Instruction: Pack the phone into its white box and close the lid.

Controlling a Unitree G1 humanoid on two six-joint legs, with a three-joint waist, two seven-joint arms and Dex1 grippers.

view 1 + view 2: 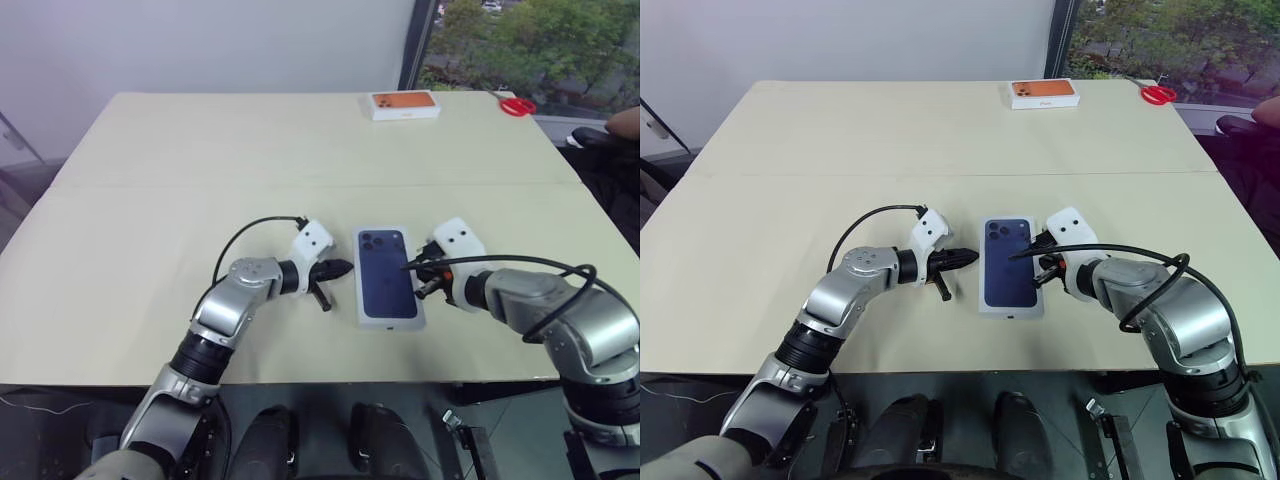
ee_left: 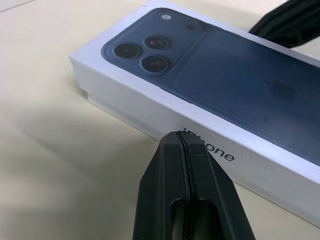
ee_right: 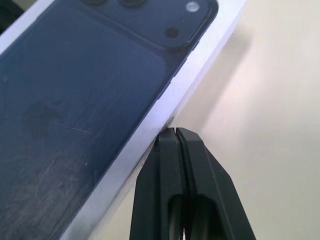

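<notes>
1. The lid (image 1: 388, 277) sits on the white box (image 2: 125, 107), near the tabletop's (image 1: 150, 180) front edge.
2. Left claw (image 1: 345, 267), pressed together, points at the box's left side; the left wrist view shows lettering there.
3. Right claw (image 1: 410, 266), pressed together, meets the opposite side.
4. Orange-topped box (image 1: 403, 103) and red object (image 1: 517, 105) lie near the far edge.

You have the lid (image 1: 388, 277) seated on the white box (image 2: 150, 112) mid-table, left gripper (image 1: 345, 268) just left, right gripper (image 1: 412, 266) just right.
</notes>
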